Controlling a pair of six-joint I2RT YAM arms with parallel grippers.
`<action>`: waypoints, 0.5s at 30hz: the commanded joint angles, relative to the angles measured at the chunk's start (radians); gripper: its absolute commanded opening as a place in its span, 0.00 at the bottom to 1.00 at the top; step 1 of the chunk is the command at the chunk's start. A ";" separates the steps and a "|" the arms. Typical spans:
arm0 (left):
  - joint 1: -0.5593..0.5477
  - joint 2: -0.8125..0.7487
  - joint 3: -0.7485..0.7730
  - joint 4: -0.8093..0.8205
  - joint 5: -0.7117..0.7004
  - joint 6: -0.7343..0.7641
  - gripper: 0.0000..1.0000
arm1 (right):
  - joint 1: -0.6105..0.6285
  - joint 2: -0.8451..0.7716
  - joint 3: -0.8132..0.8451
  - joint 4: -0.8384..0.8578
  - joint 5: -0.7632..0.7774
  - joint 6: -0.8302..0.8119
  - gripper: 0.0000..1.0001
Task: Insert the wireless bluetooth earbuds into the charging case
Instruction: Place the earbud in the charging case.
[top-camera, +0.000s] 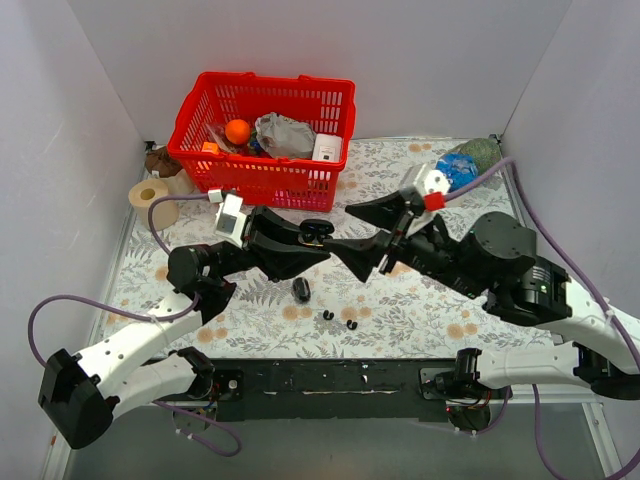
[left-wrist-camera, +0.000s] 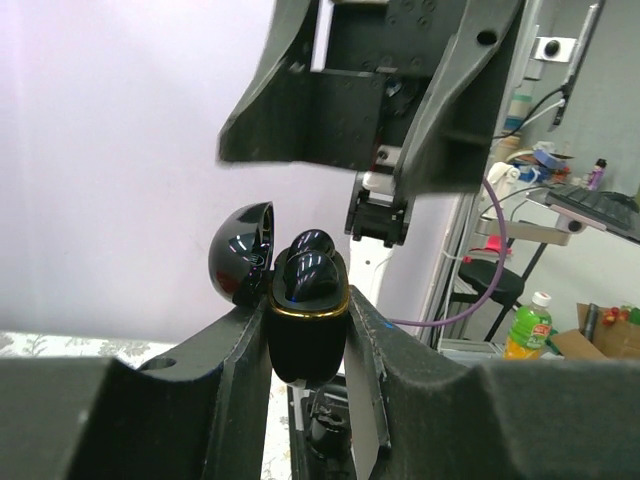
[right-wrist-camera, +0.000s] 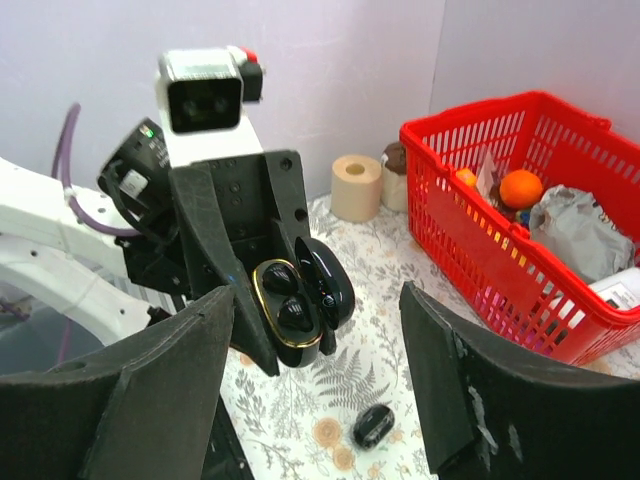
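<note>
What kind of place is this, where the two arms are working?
Most likely a robotics lab test cell, not a home: white panel walls box in the flower-patterned table, and beyond them the left wrist view shows an office chair and a cluttered desk.

Charging case, lid open, clamped in the left tool; right tool above.

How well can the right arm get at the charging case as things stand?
Probably yes: the right tool is open, empty and faces the charging case with nothing between; the left tool grips only its body, leaving the open top free.
</note>
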 joint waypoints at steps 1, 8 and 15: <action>-0.004 -0.042 -0.025 -0.086 -0.058 0.070 0.00 | 0.002 -0.104 -0.029 0.175 0.043 -0.028 0.73; -0.004 -0.049 -0.039 -0.129 -0.019 0.151 0.00 | 0.002 0.016 0.120 -0.026 0.203 -0.013 0.19; -0.013 -0.065 -0.025 -0.181 0.033 0.243 0.00 | 0.000 0.140 0.243 -0.205 0.192 0.007 0.08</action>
